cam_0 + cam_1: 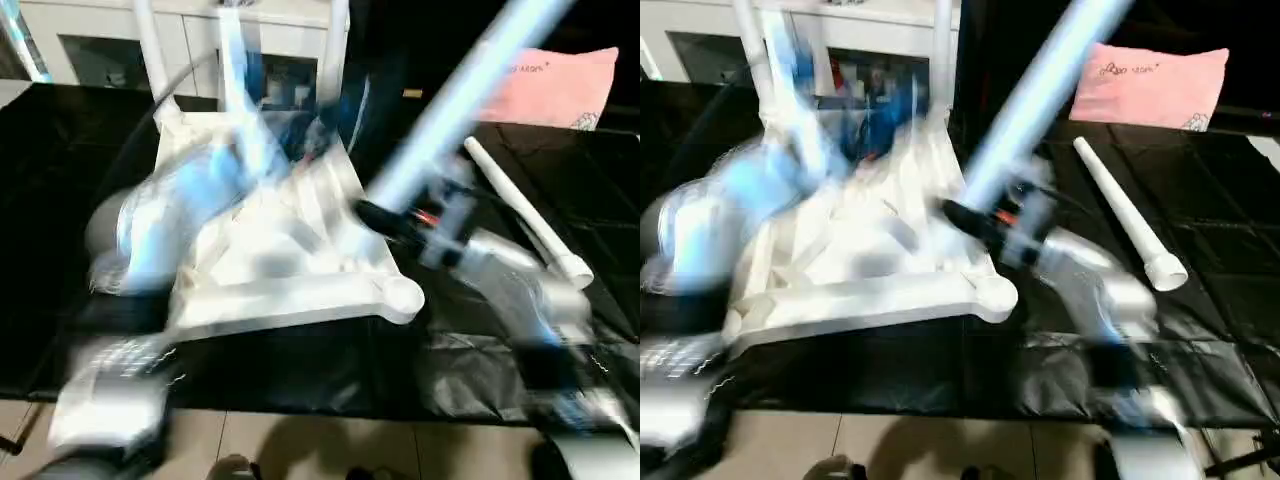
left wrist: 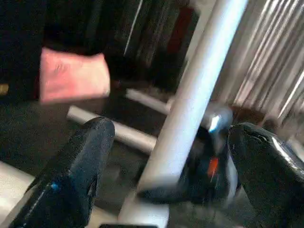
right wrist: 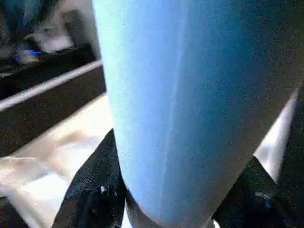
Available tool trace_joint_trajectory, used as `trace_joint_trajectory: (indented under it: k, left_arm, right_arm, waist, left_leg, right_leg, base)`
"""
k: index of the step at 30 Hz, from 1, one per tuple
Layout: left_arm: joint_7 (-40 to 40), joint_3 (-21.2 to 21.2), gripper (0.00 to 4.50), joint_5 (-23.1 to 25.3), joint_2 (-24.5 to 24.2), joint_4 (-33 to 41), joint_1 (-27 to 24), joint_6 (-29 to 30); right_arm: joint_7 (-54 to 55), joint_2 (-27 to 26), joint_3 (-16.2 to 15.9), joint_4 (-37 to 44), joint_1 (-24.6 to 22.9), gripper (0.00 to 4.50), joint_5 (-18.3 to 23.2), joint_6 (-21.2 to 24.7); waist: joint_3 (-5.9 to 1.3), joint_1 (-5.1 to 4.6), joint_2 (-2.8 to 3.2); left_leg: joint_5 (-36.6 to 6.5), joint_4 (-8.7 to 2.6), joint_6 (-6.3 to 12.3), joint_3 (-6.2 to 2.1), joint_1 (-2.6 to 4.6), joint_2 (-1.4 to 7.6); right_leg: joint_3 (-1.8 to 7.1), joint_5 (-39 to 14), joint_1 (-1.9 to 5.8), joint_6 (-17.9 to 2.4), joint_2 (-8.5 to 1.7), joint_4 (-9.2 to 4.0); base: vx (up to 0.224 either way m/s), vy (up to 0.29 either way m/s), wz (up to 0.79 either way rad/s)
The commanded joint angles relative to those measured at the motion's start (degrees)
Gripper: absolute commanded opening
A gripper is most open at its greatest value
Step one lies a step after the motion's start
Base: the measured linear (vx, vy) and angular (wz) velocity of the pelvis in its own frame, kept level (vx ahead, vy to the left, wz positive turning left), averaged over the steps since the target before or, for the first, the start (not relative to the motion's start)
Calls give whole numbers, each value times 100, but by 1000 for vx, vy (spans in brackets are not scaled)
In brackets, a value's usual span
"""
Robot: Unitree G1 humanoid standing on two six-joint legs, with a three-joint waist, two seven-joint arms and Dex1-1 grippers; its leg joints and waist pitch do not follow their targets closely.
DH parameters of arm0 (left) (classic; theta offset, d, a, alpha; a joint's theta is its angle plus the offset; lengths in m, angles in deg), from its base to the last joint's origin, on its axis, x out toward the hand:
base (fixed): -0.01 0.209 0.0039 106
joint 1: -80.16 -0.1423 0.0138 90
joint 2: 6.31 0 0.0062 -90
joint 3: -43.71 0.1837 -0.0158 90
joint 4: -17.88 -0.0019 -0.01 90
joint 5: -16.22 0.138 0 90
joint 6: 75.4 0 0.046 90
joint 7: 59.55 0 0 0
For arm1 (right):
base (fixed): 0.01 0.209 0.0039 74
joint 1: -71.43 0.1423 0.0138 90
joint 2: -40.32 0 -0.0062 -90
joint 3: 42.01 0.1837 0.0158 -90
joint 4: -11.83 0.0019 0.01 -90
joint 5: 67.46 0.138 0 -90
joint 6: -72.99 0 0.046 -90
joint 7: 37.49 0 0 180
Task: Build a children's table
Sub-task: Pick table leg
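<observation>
The white tabletop (image 1: 300,290) lies underside up on the black-covered table, ribs and round corner sockets showing. Two white legs (image 1: 152,50) (image 1: 333,50) stand upright in its far corners. My right gripper (image 1: 385,215) is shut on a third leg (image 1: 450,110), which slants up and to the right over the tabletop's near right part. In the right wrist view this leg (image 3: 190,104) sits between my black fingers (image 3: 95,190). My left gripper (image 2: 169,127) is open, its fingers (image 2: 80,161) wide apart, with that leg beyond them. My left arm (image 1: 170,220) is blurred over the tabletop.
A fourth leg (image 1: 525,215) lies loose on the black cover to the right of the tabletop. A pink pillow (image 1: 560,85) sits at the back right. A white cabinet with glass doors (image 1: 100,40) stands behind the table. The table's front edge (image 1: 300,405) borders a tiled floor.
</observation>
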Motion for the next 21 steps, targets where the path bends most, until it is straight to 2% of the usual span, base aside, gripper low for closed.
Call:
trace_joint_trajectory:
  k: [1, 3, 5, 6, 8, 10, 11, 14, 16, 17, 21]
  left_arm:
    - [-193, 348, 428, 188, -47, 207, 51, -158]
    - [-506, 846, 428, 582, -376, 238, -241, -447]
    - [-636, 1042, 428, 757, -456, 193, -329, -600]
    - [-804, 1399, 428, 1119, -583, 78, -422, -891]
    - [-946, 1791, 428, 1462, -705, -52, -476, -1122]
    - [-1084, 2028, 428, 1676, -760, -128, -529, -1221]
    - [-1084, 2028, 411, 1676, -760, -128, -529, -1221]
    - [-1120, 2587, 394, 2159, -883, -340, -630, -1435]
    - [-1019, 2648, 381, 2276, -842, -458, -649, -1455]
    - [-1012, 2652, 355, 2291, -837, -471, -651, -1456]
    - [-968, 2748, 327, 2528, -806, -695, -662, -1443]
  right_arm:
    - [135, 68, 31, 268, -30, 193, -128, -143]
    - [306, 145, -8, 501, -301, 193, -315, -187]
    - [367, 120, 8, 608, -407, 193, -310, -153]
    - [417, 119, -32, 750, -546, 193, -342, -168]
    - [420, 159, -105, 845, -644, 193, -408, -200]
    - [431, 170, -127, 938, -721, 193, -420, -199]
    - [431, 170, -127, 938, -721, 193, -420, -199]
    - [405, 232, -155, 1288, -966, 193, -359, -77]
    - [425, 252, -169, 1372, -1048, 193, -377, -64]
    - [429, 253, -171, 1382, -1058, 193, -379, -62]
    - [461, 252, -254, 1450, -1174, 193, -440, -68]
  waist:
    - [-513, -40, 84]
    - [-498, -47, 113]
    - [-492, -82, 91]
    - [-494, -85, 112]
    - [-479, -107, 108]
    - [-466, -147, 112]
    - [-461, -156, 122]
    - [-441, -244, 130]
    - [-461, -286, 125]
    - [-462, -294, 134]
    - [-474, -365, 130]
  left_leg:
    - [-1226, -433, -213, -47, 149, 152]
    - [-1290, -441, -200, -56, 136, 151]
    - [-1321, -449, -175, -51, 132, 138]
    - [-1341, -446, -161, -54, 141, 130]
    - [-1464, -448, -136, -53, 146, 114]
    - [-1673, -432, -151, -60, 170, 97]
    - [-1723, -429, -157, -64, 183, 97]
    - [-1952, -428, -146, -89, 203, 84]
    - [-1944, -422, -113, -94, 194, 81]
    - [-1955, -416, -105, -92, 204, 81]
    - [-1926, -425, -51, -107, 172, 97]
  right_leg:
    - [334, -2152, 345, -414, -388, -493]
    - [338, -2197, 355, -430, -396, -505]
    - [344, -2249, 366, -370, -383, -520]
    - [339, -2354, 362, -323, -381, -541]
    - [328, -2650, 345, -190, -371, -587]
    - [293, -3121, 330, -79, -386, -652]
    - [282, -3212, 322, -62, -389, -665]
    - [239, -3483, 311, 49, -371, -727]
    - [225, -3460, 322, 67, -369, -733]
    - [219, -3458, 315, 55, -373, -738]
    - [214, -3272, 337, -76, -382, -721]
  base:
    - [0, 0, 0]
    - [0, 0, 0]
    - [0, 0, 0]
    - [0, 0, 0]
    - [0, 0, 0]
    - [0, 0, 0]
    - [0, 0, 0]
    - [0, 0, 0]
    - [0, 0, 0]
    - [0, 0, 0]
    - [0, 0, 0]
